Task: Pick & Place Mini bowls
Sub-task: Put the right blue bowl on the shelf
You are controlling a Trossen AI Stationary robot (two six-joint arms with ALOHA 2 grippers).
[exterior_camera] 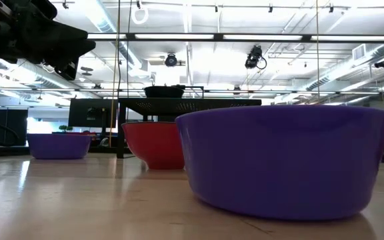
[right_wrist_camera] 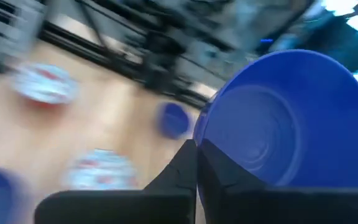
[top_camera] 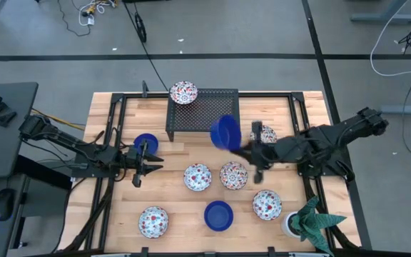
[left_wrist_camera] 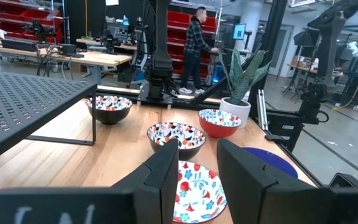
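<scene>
Blue mini bowl [right_wrist_camera: 291,115] gripped empty, right gripper [top_camera: 242,151]

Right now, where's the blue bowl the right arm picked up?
In the high view the blue bowl is off the table, tilted, pinched at its rim by the right gripper, beside the black mesh rack and above the floral bowl at table centre.

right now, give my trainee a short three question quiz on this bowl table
1. True or false: the right gripper holds a blue bowl tilted above the table.
2. What stands on the black mesh shelf? A) a floral bowl B) a blue bowl C) the plant pot
3. Fill in: the left gripper sits beside a ____ bowl on the table's left side.

Key: 1 true; 2 A; 3 blue
</scene>
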